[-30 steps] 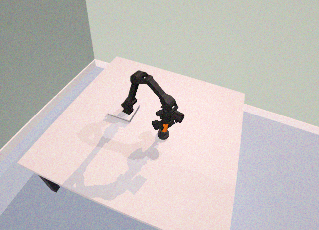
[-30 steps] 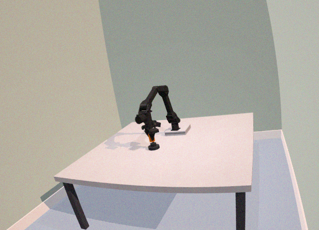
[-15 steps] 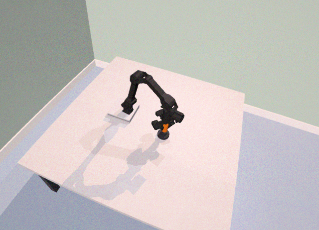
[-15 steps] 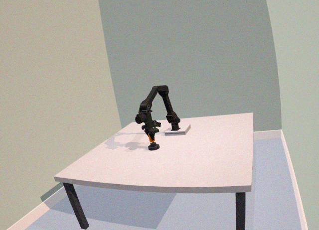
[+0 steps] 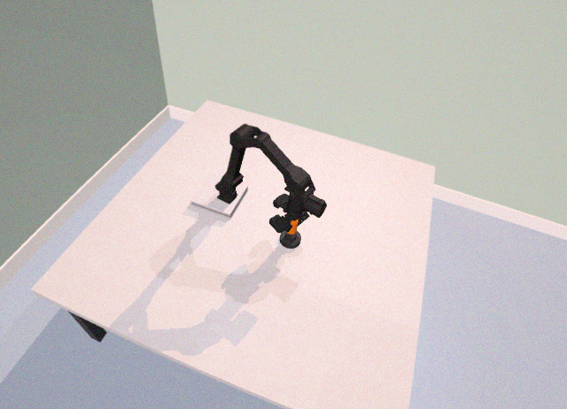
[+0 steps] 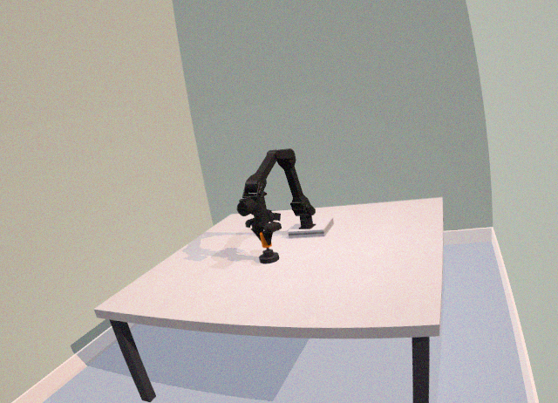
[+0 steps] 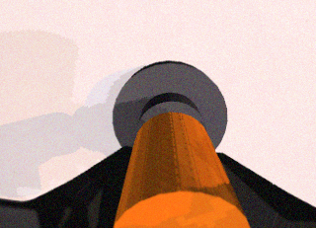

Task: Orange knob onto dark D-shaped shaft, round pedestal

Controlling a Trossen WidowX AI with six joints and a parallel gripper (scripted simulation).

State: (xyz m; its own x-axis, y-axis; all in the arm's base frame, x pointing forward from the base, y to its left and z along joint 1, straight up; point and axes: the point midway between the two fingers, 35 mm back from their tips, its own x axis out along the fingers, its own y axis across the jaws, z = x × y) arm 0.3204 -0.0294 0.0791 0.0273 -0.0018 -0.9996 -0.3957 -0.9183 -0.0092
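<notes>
My gripper (image 5: 293,225) (image 6: 266,240) (image 7: 172,157) is shut on the orange knob (image 5: 292,227) (image 6: 264,242) (image 7: 170,161), with one finger on each side of it. The knob is held over the round pedestal (image 5: 290,243) (image 6: 268,258) (image 7: 170,80), leaning slightly in the exterior view. Its lower end is above the pedestal's wide base, near the top of the narrower raised middle. A short dark part shows between knob and base in the exterior view. The shaft's flat side and the knob's hole are hidden. Whether the shaft tip is inside the hole, I cannot tell.
The arm's base stands on a light grey plate (image 5: 210,209) (image 6: 306,233) on the pale table (image 5: 357,281) (image 6: 351,282), behind the pedestal in the exterior view. The arm's shadows fall across the table. Walls stand beyond the table's edges.
</notes>
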